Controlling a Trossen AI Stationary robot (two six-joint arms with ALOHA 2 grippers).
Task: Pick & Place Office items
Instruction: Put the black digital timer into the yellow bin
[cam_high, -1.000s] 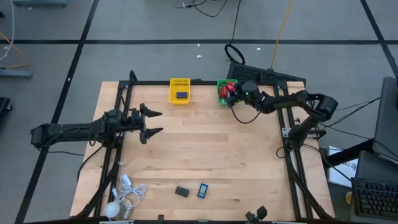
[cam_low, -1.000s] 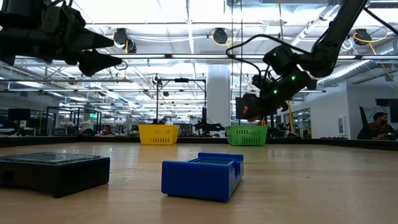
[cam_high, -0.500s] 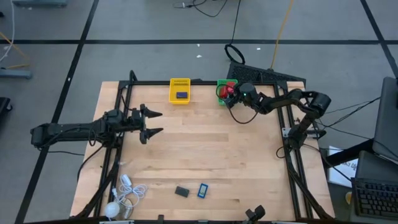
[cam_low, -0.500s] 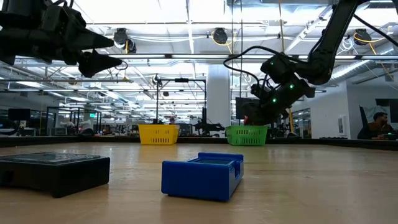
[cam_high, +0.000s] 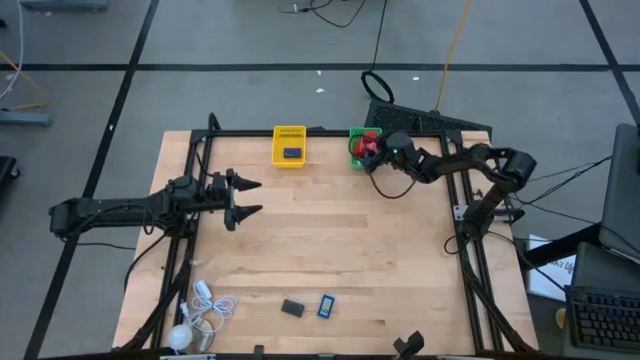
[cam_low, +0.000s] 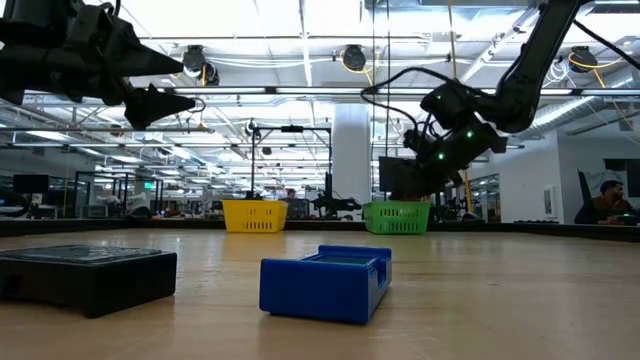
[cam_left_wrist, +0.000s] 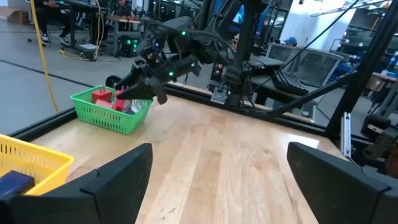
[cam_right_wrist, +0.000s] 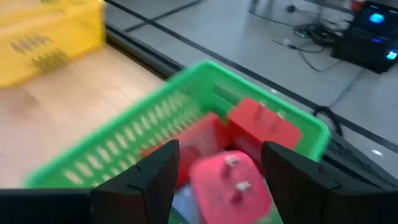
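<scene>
1. Right gripper (cam_high: 372, 152): poised over the green basket (cam_high: 357, 147) at the table's far edge. Jaws spread apart and empty, as the right wrist view shows, with the basket's contents lying between and below the fingers (cam_right_wrist: 140, 180).
2. Green basket, contents: a red block (cam_right_wrist: 261, 124) toward the far wall, and a pinkish-red piece (cam_right_wrist: 227, 180) nearer the wrist camera (two small pale prongs on its top face). Further red shapes beside them are too blurred to tell apart.
3. Yellow basket (cam_high: 289, 145): just beside the green one along the same far edge, apart from it. It holds one dark blue piece (cam_high: 291, 153).
4. Black item (cam_high: 292, 308): flat on the wooden table (cam_high: 340, 240) near the front edge.
5. Blue item (cam_high: 326, 306): just beside the black one, not touching; in the low view it is an open-topped box shape (cam_low: 325, 284).
6. Left gripper (cam_high: 243, 198): held above the table's left side, well apart from every item. Jaws wide open, nothing between them.
7. White coiled cable (cam_high: 200, 312): front-left corner, with its round ball.
</scene>
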